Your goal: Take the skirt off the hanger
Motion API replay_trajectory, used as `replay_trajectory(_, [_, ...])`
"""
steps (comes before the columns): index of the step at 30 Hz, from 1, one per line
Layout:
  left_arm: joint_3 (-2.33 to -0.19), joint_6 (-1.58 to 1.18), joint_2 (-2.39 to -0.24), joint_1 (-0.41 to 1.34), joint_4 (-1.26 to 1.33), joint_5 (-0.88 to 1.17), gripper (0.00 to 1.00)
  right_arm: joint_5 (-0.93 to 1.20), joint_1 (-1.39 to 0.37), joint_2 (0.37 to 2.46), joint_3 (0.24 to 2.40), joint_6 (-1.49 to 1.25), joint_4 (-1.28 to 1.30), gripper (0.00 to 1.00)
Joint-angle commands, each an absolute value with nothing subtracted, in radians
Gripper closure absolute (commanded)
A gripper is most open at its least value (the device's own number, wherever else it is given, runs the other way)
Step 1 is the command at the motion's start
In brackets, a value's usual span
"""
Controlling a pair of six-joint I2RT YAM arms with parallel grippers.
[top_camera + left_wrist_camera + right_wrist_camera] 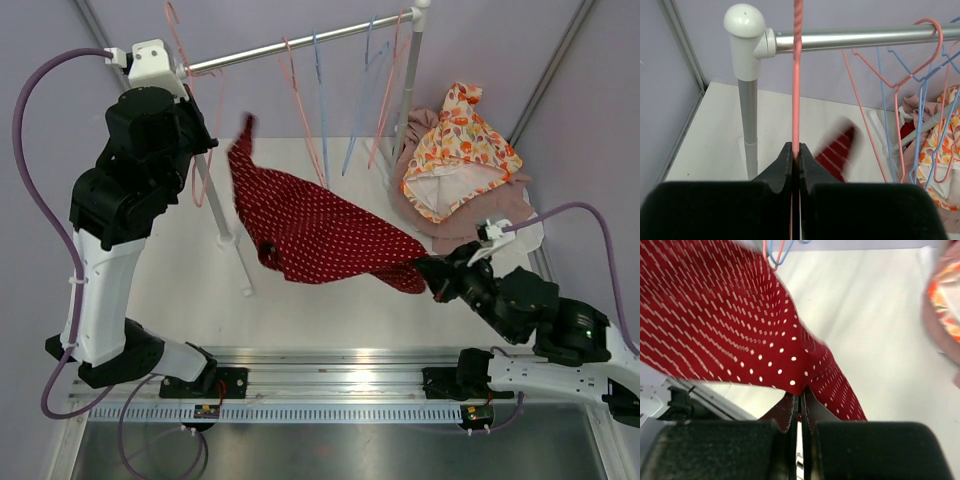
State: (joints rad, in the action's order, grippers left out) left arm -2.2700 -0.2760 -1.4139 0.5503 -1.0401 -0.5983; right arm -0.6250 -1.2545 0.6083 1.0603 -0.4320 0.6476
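Note:
The red skirt with white dots [320, 235] hangs stretched in the air over the table, and it also shows in the right wrist view [730, 325]. My right gripper [428, 272] is shut on its lower right edge [800, 392]. The skirt's upper left corner points up near the rack and shows blurred in the left wrist view [837, 152]. My left gripper [203, 143] is shut on the wire of a pink hanger [796, 75] just below the rail [795, 150]. The hanger's hook [176, 35] rises by the rail's left end. I cannot tell whether the skirt still touches the hanger.
A silver rail [300, 45] on two posts [215, 200] carries several pink and blue hangers [320, 110]. A floral garment [460, 150] lies on a pink cloth [430, 220] at the back right. Purple walls enclose the white table [330, 310].

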Motion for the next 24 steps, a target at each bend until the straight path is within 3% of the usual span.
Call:
replay_trajectory(1, [-2.307,-0.245,-1.428,0.545,-0.953,-0.630,1.00,-0.807,-1.261,0.526,1.092,-0.476,0.817,1.00])
replay_trajectory(8, [-2.255,-0.242,-1.431,0.545,-0.907,-0.620,1.00,-0.952,-1.259,0.543,1.196,-0.338,0.802,1.00])
replay_trajectory(14, [-2.250,-0.232,-1.483,0.531,-0.839,-0.591,1.00,-1.120,-1.261,0.721,1.359,-0.129,0.698,1.00])
replay_trajectory(18, [-2.273,-0.233,-1.552,0.502,-0.813,-0.523,1.00,-1.248,-1.261,0.808,1.404,0.271,0.385,1.00])
replay_trajectory(24, [-2.286,-0.259,-1.621,0.460,-0.807,-0.479,1.00,-1.213,-1.259,0.816,1.469,0.731,-0.159,1.00])
